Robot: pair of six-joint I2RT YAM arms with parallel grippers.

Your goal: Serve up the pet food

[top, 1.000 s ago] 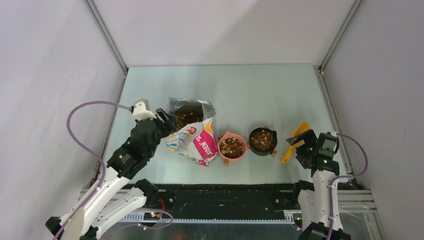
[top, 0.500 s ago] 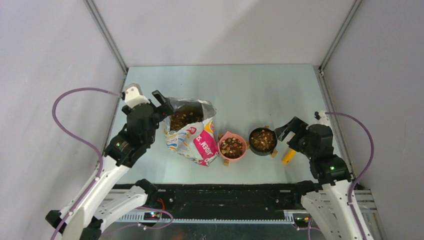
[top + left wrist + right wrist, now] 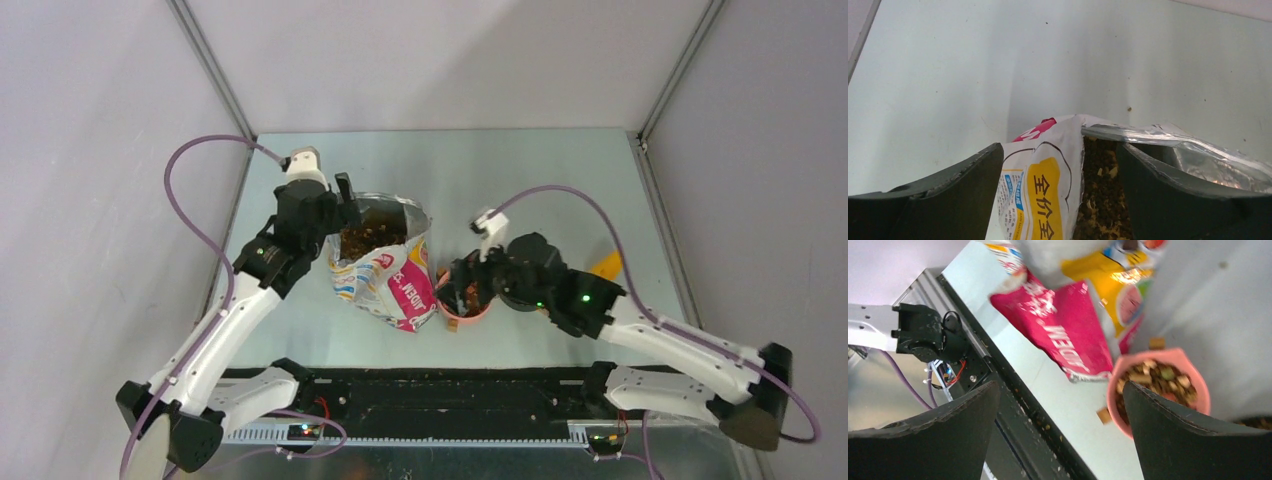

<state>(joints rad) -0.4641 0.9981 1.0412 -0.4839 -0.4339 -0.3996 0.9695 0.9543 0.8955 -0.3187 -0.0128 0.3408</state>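
Observation:
The pet food (image 3: pixel 368 233) fills the open top of a glossy white, yellow and pink bag (image 3: pixel 392 280) standing left of centre. My left gripper (image 3: pixel 342 204) is open and straddles the bag's left rim (image 3: pixel 1048 170): one finger outside, one over the kibble (image 3: pixel 1103 200), neither pressing. More kibble (image 3: pixel 1154 378) lies in a pink bowl (image 3: pixel 1128 405) right of the bag. My right gripper (image 3: pixel 460 285) hovers open over that bowl (image 3: pixel 462 313), holding nothing. In the right wrist view the gripper (image 3: pixel 1059 384) frames the table between bag (image 3: pixel 1068 335) and bowl.
A black bowl is mostly hidden under my right arm; only its edge (image 3: pixel 1259 421) shows. A yellow scoop (image 3: pixel 606 264) lies at the right. A stray pellet (image 3: pixel 1104 415) sits behind the bag. The black front rail (image 3: pixel 450 385) borders the near edge.
The left jaws have spread wide at the bag's rim and the arm has shifted farther back. The right arm has swung left from beside the yellow scoop to over the pink bowl.

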